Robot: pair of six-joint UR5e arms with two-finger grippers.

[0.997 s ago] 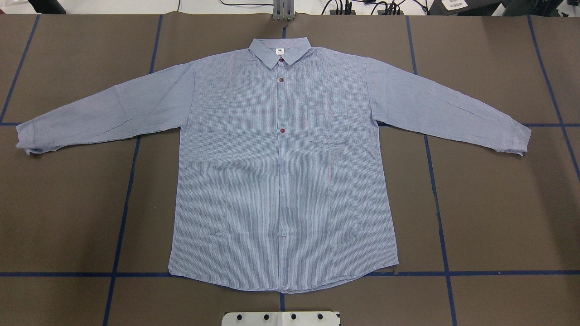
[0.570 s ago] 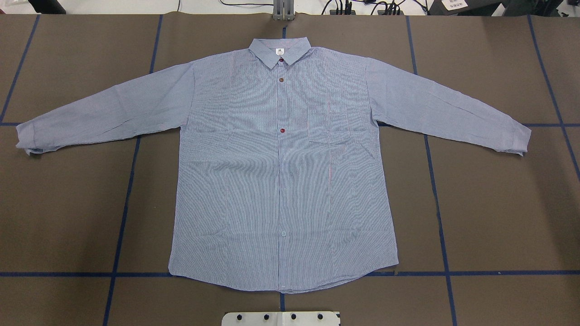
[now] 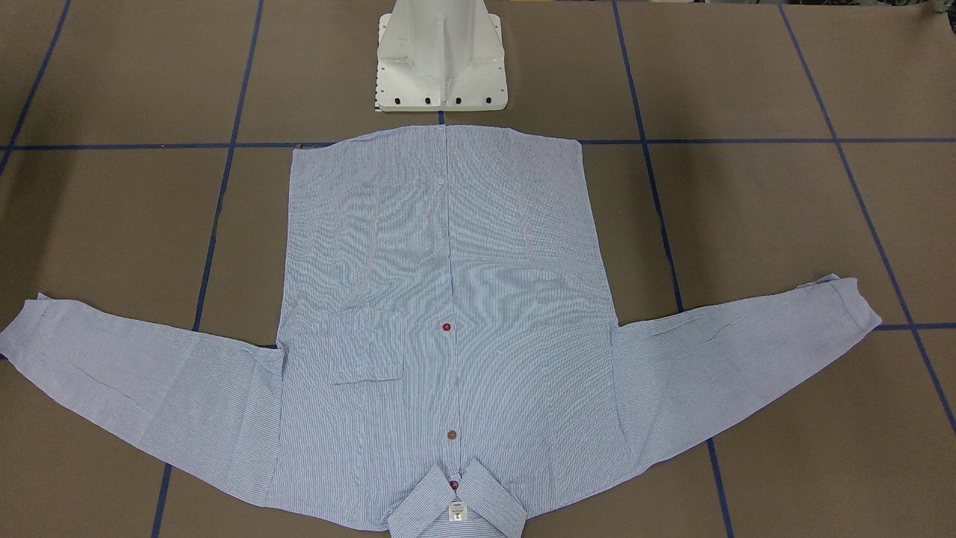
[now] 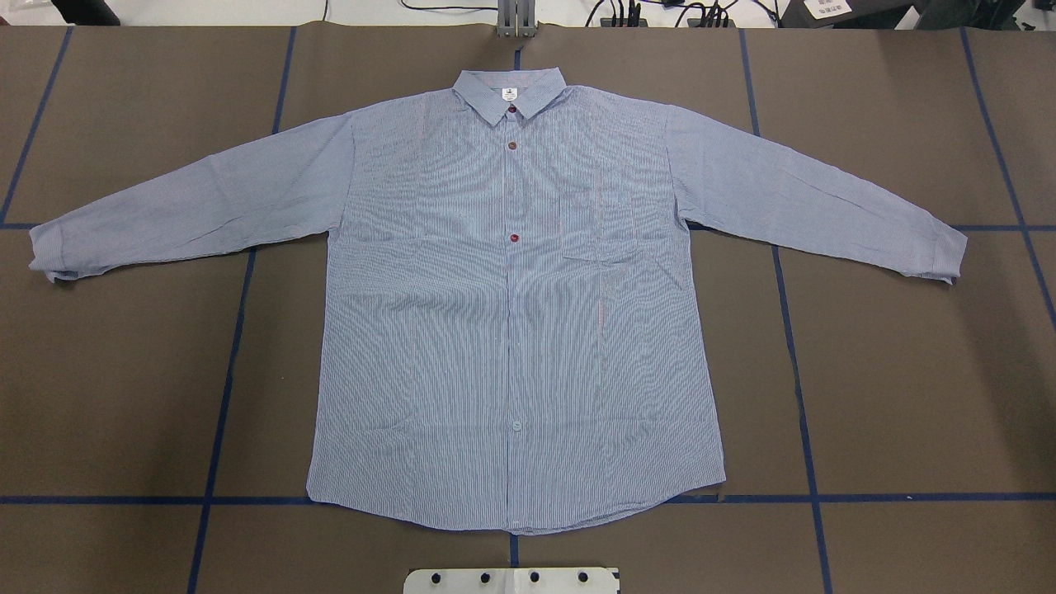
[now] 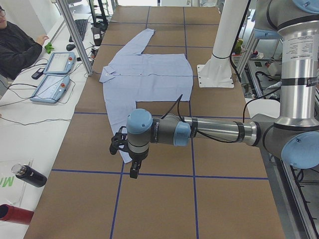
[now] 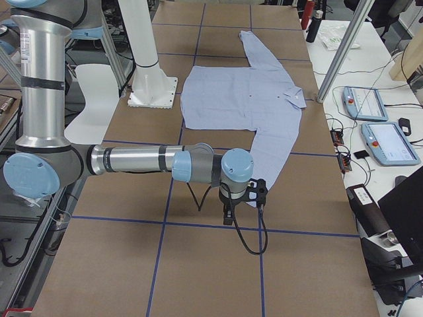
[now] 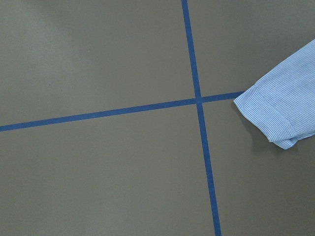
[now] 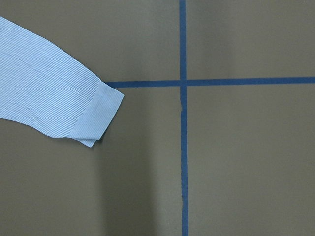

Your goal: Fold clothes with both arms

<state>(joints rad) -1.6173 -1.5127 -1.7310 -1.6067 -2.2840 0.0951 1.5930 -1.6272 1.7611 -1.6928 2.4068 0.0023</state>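
**Me:** Overhead exterior shows the shirt (image 4: pixel 511 313) flat and front up in the middle of the desk (image 4: pixel 907 371), sleeves spread, collar away from the base. My worry is the whole body dragging if one arm lifts ahead of the other.

**Colleague:** And smaller things?

**Me:** The left cuff (image 7: pixel 275 118) has a corner turned under, so a pinch there might catch one layer only. The left arm (image 5: pixel 209 130) and right arm (image 6: pixel 132 160) hang near the cuffs. The jaws are spread on both.

**Colleague:** Surroundings?

**Me:** Brown desk, blue tape grid (image 4: pixel 223 388), a person (image 5: pixel 15 45) seated beside two pendants (image 5: pixel 52 82).
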